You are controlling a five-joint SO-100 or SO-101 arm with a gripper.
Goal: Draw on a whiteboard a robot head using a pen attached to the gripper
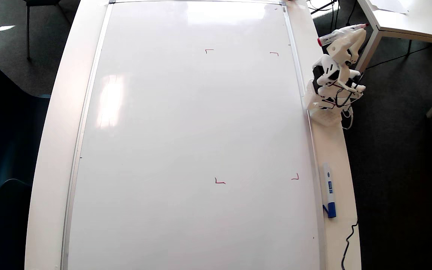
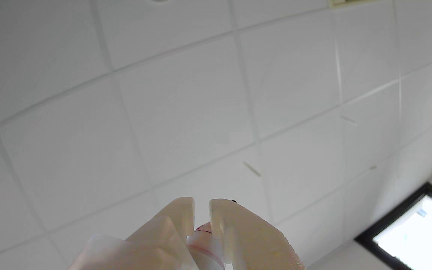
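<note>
Arm folded at the table's right edge, pen attached to the gripper, whiteboard (image 1: 186,123) bare but for corner marks (image 1: 219,181).

My overhead camera looks straight down from well above, taking in much of the whiteboard (image 1: 193,142), with me folded up at about two o'clock beside its edge. My wrist camera rides just behind my gripper (image 2: 201,210) and faces up at the tiled ceiling, a window at four o'clock, my fingers (image 2: 238,232) close in at six o'clock. The two views share only my gripper (image 1: 358,35) and the pen (image 2: 204,243) attached to it.
</note>
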